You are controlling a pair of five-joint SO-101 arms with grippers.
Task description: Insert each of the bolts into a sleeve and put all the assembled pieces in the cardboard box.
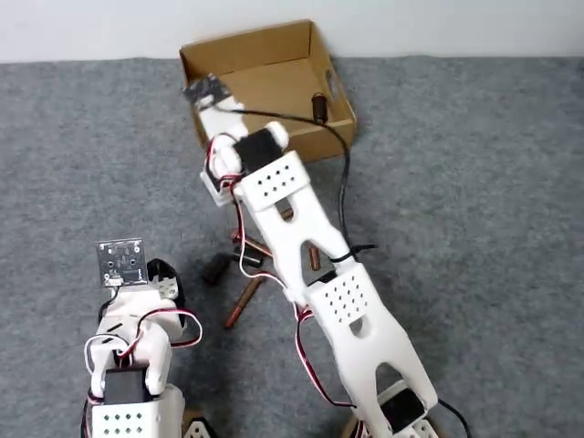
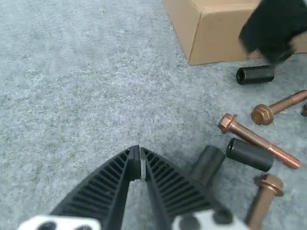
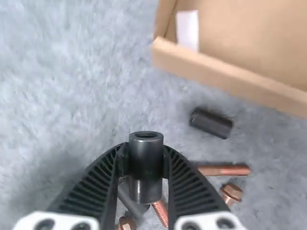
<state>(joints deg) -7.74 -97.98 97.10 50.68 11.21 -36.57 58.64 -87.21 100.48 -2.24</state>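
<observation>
The left gripper [image 1: 166, 276] sat at the near left of the grey carpet [image 1: 474, 228] in the high view, well apart from the cardboard box [image 1: 319, 141] at the far edge. The right arm [image 1: 310, 246] stretched from the near side up to the box's front wall, lying over some of the loose parts. Beside it a black sleeve [image 1: 216, 269] and a copper bolt [image 1: 245, 301] lay on the carpet. A dark piece [image 1: 319, 108] stood inside the box by its right wall; I could not tell whether it was a bare sleeve or an assembled pair. In the left wrist view the left gripper's fingers [image 2: 115, 187] were pressed together with nothing between them, just beside the black sleeve. Farther off a second sleeve [image 2: 249, 154] lay touching a long bolt [image 2: 261, 140]. A third sleeve [image 2: 255, 74] lay on its side near the box corner. In the right wrist view the right gripper [image 3: 144, 151] was clamped on an upright sleeve [image 3: 145, 167], held above the carpet and short of the box's front wall. A copper threaded end [image 3: 160, 213] showed below that sleeve between the fingers. Another sleeve [image 3: 211, 123] lay on the carpet near the wall, with a loose bolt [image 3: 223, 169] nearer the gripper.
</observation>
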